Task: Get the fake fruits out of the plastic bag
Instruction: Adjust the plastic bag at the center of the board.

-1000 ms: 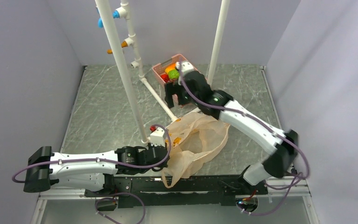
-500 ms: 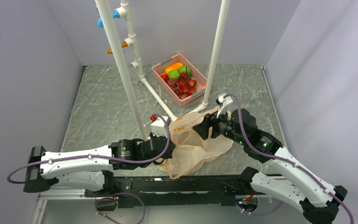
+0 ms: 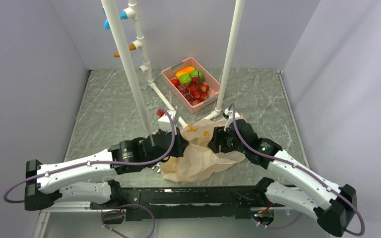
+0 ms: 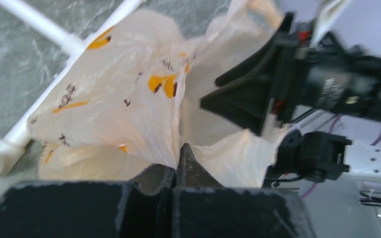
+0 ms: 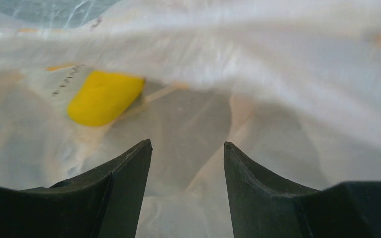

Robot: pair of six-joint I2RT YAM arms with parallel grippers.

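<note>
Marble table (image 3: 104, 119): plastic bag (image 3: 198, 161) lies at 6 o'clock. L gripper (image 4: 177, 157) pinched tight on bag edge; R gripper (image 5: 187, 148) fingers apart in bag mouth, yellow fruit (image 5: 104, 97) at its 10 o'clock.

Thin translucent peach-beige plastic bag (image 3: 194, 163) w/ small orange printed marks lies crumpled, near end flat, far end bunched higher. In left wrist view, one fold of its edge is pinched up into a peak, film taut. Smooth yellow oval plastic fruit (image 5: 105, 97) lies on its side inside bag; blurred, prob. behind a film layer. Glossy red-purple plastic grapes (image 3: 193, 91) are outside bag, in pink slotted basket (image 3: 207, 103), well apart.
</note>
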